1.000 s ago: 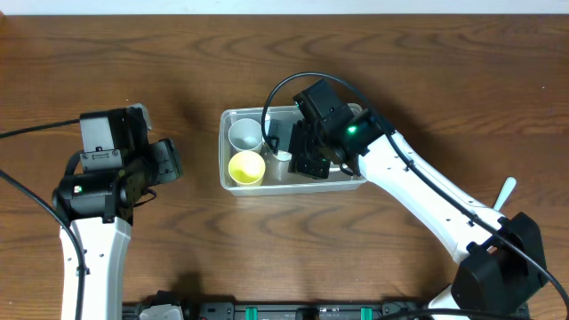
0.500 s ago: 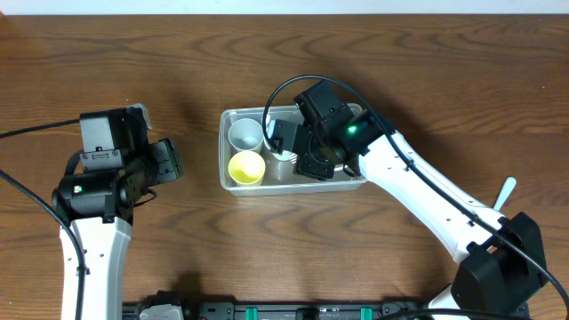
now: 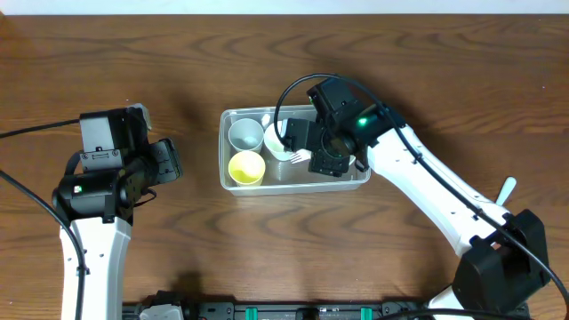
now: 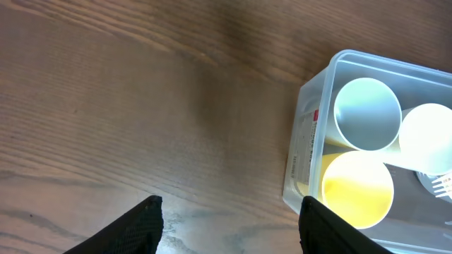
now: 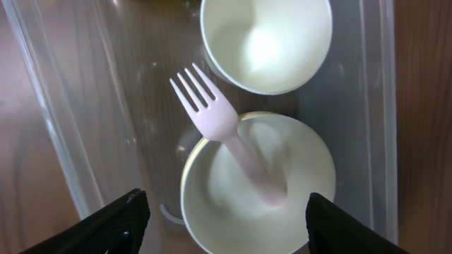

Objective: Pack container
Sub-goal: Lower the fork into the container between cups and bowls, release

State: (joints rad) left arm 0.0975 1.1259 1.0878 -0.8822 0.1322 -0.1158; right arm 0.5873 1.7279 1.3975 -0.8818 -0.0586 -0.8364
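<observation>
Clear plastic rectangular tub (image 3: 222,153), transparent, with rounded corners and a raised rim: it stands flat on the brown wood-grain table (image 3: 418,53), near the middle, long side running left to right. Its walls are smooth and glossy. A printed label on its end wall shows in the left wrist view only.

Contents, left end: a white round cup (image 3: 246,135) and a yellow round cup (image 3: 246,166) side by side, mouths up. Just beside them stands a second white round cup (image 3: 276,140).

The right wrist view adds what the overhead hides under the arm: a white round bowl (image 5: 282,212) close to a white cup. A pale plastic four-tined fork (image 5: 226,134) has its handle resting inside the bowl, with the tines projecting over the bowl's rim towards the tub wall.

Right gripper (image 5: 226,203): hangs above the tub's middle, fingers spread wide, nothing between them.

Left gripper (image 4: 229,212): over bare table to the left of the tub, apart from it, fingers spread wide, holding nothing
</observation>
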